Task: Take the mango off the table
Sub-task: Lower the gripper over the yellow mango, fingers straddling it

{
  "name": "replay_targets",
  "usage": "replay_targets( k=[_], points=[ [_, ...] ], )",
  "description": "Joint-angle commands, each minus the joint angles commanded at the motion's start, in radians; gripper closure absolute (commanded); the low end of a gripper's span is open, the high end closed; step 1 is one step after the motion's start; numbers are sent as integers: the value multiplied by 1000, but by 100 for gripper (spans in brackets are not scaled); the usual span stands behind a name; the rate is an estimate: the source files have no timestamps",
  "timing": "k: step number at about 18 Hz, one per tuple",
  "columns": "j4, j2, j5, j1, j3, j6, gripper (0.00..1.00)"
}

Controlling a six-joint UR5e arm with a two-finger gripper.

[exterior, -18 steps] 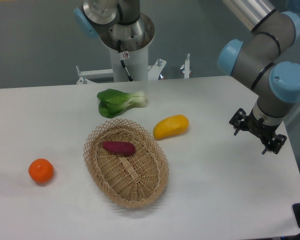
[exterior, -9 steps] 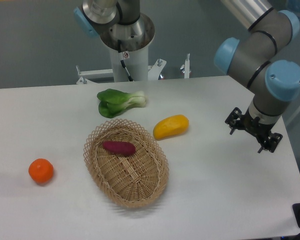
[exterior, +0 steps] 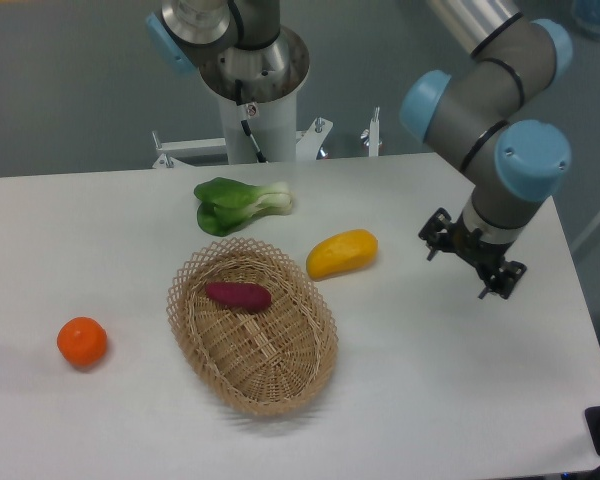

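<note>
The mango (exterior: pixel 341 253), yellow and oblong, lies on the white table (exterior: pixel 100 230) just right of the basket's upper rim. My gripper (exterior: pixel 465 264) hangs to the right of the mango, a clear gap away, with nothing between its fingers. Its black fingers point down toward the table; they stand wide apart.
A wicker basket (exterior: pixel 253 325) holding a purple sweet potato (exterior: pixel 238 295) sits at the middle front. A green bok choy (exterior: pixel 240 203) lies behind the basket. A round orange fruit (exterior: pixel 82 341) rests at the left. The arm's base (exterior: pixel 252 90) stands at the back edge.
The gripper and arm have moved left toward the mango, by roughly 45 pixels over the second. The objects on the table have not moved.
</note>
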Motion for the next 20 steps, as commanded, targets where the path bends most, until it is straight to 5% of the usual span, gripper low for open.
replay_targets(
  k=[3,9,16,20],
  points=[
    [18,11,0,-6,-34,0,0],
    [162,38,-28,-3,-141,5,0],
    [172,46,-18,-8,-201,17,0],
    [160,97,-15,-28,-276,21,0]
  ],
)
